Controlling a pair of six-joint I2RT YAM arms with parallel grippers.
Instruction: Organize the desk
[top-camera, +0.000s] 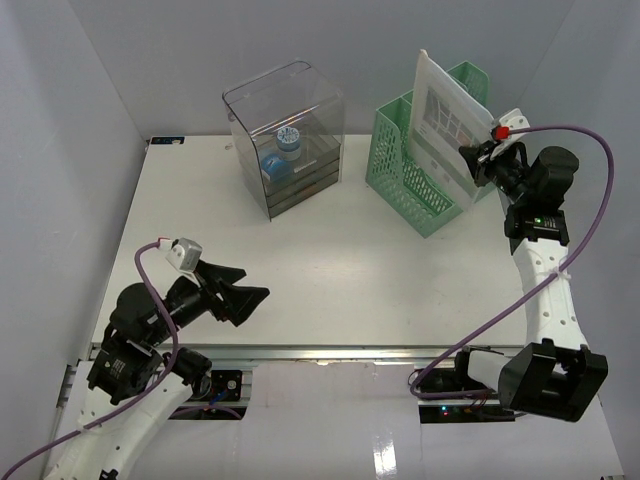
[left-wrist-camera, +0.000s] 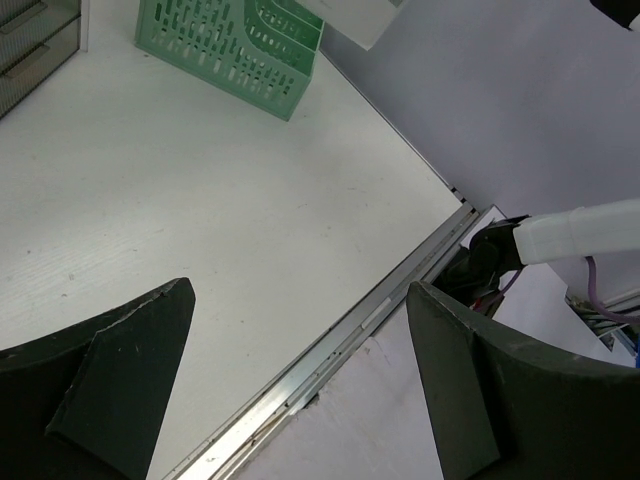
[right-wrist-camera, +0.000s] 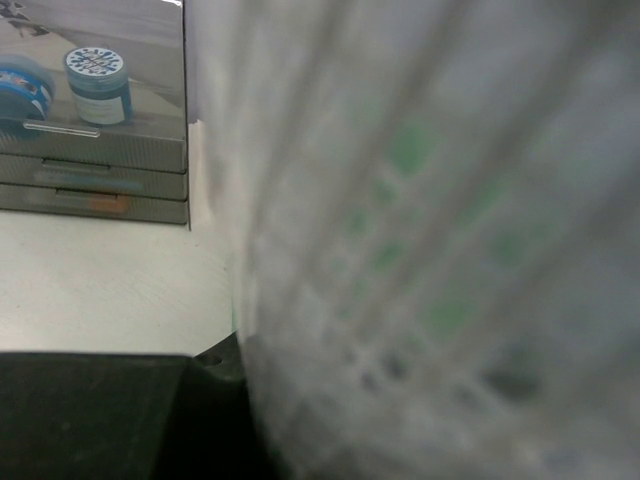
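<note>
The desk (top-camera: 330, 270) is a wide white tabletop with a metal rail (left-wrist-camera: 330, 340) along its front edge. My right gripper (top-camera: 478, 160) is shut on a clear document folder (top-camera: 440, 110) with printed sheets, holding it upright over the right side of the green mesh file rack (top-camera: 415, 195). I cannot tell whether the folder's lower edge is inside a slot. In the right wrist view the blurred folder (right-wrist-camera: 430, 250) fills most of the frame beside one dark finger (right-wrist-camera: 120, 420). My left gripper (top-camera: 245, 300) hangs open and holds nothing above the desk's front left (left-wrist-camera: 200, 200).
A clear smoky drawer box (top-camera: 285, 130) stands at the back centre with a blue-lidded jar (right-wrist-camera: 97, 85) on its shelf. The green rack (left-wrist-camera: 240, 40) occupies the back right. White walls enclose the desk on three sides.
</note>
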